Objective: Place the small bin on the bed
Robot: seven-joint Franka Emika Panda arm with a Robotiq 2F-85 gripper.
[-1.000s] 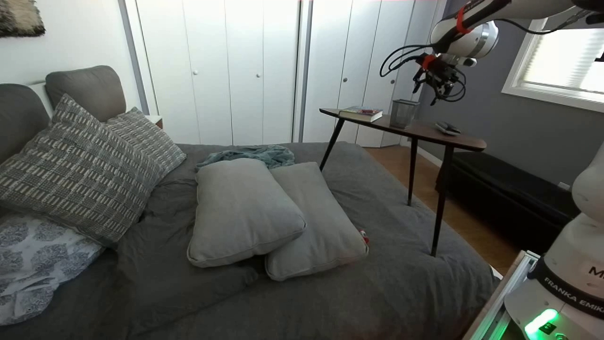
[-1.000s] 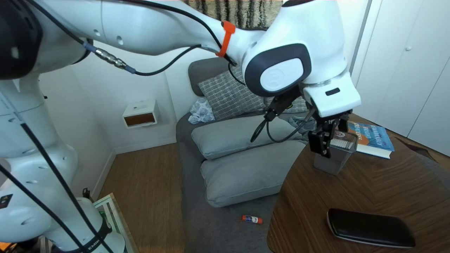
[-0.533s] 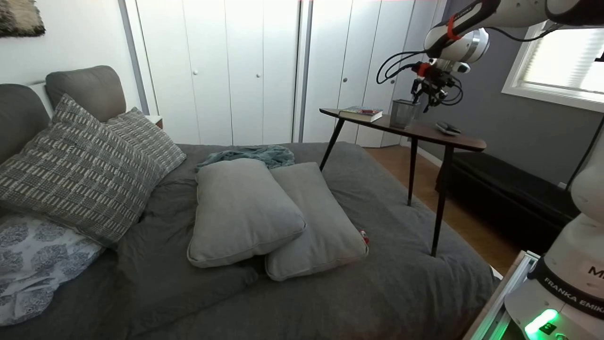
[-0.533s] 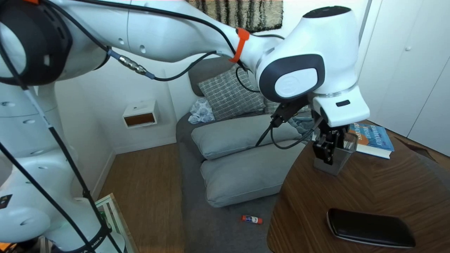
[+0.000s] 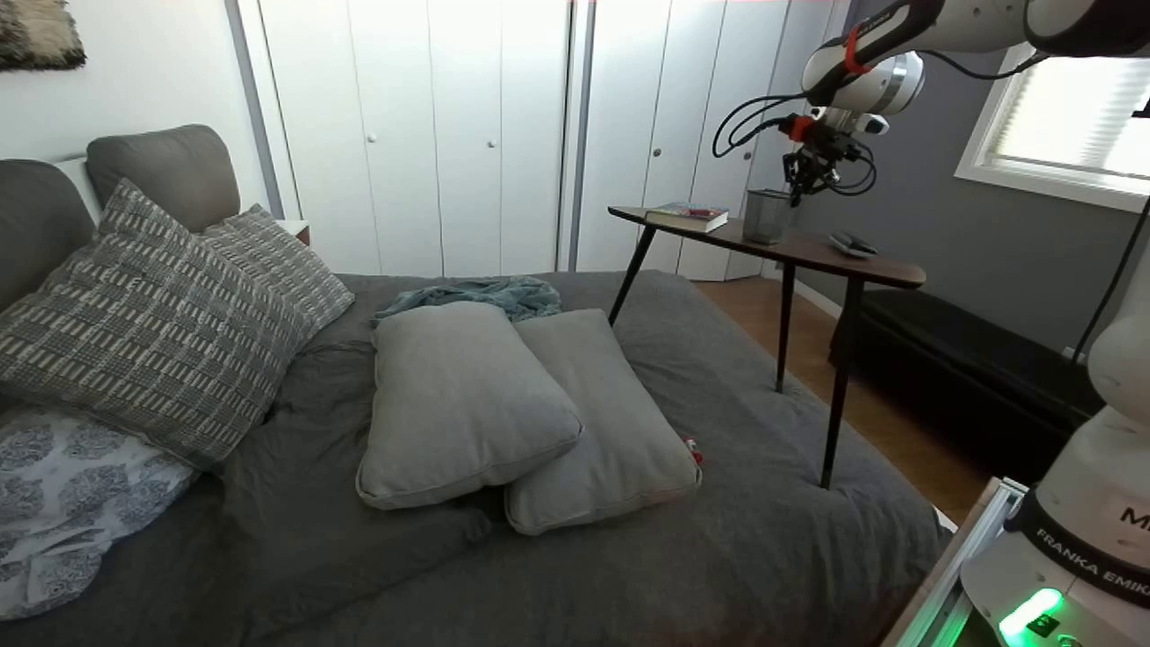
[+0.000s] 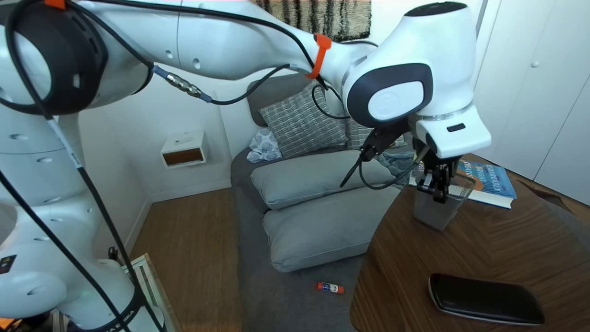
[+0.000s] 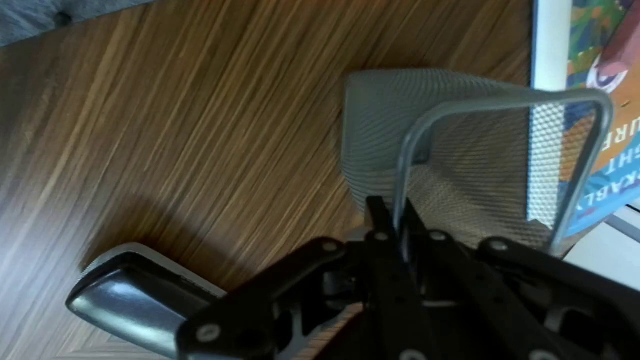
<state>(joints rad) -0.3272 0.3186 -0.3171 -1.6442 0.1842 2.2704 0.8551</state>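
The small bin [image 6: 435,212], a grey mesh cup with a wire rim, is on the dark wooden side table [image 6: 488,249]; whether its base is slightly raised I cannot tell. My gripper [image 7: 392,200] is shut on one side of the rim, with the wire running between its two black fingers. In the wrist view the bin's mesh wall [image 7: 382,115] extends beyond the fingertips, and part of the rim is hidden behind the gripper. The bed [image 5: 764,557], with its dark grey duvet, lies beside and below the tabletop and shows in both exterior views.
A book [image 6: 488,180] lies right beside the bin. On the near part of the tabletop is a black case [image 6: 484,299]. Light grey pillows [image 5: 467,395], checked cushions [image 5: 153,332] and a glue stick [image 6: 330,288] lie on the bed. Closet doors [image 5: 503,135] stand behind.
The arm has come down to the bin over the last second. The gripper has gone from open to shut on the rim, and the bin's top has shifted slightly in an exterior view.
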